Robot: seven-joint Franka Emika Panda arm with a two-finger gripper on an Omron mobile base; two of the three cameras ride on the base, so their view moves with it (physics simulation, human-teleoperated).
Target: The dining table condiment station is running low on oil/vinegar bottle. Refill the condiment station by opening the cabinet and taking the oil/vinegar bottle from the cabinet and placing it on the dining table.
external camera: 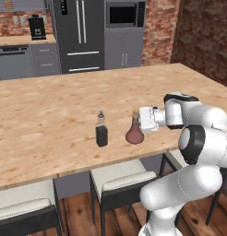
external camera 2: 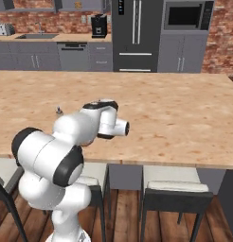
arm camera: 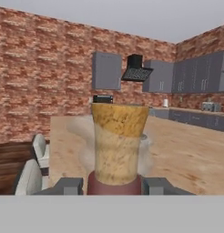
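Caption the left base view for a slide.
Fingers hold the flask upright on the dining table, beside a dark bottle.

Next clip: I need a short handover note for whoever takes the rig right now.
Gripper: shut on the oil/vinegar bottle, fingers either side of its neck below the cork.
Bottle: upright, base down at the dining table near the front edge, beside the dark square bottle; actual contact unclear.
Done: bottle brought to the table.
Left: release and back the arm away without tipping it.
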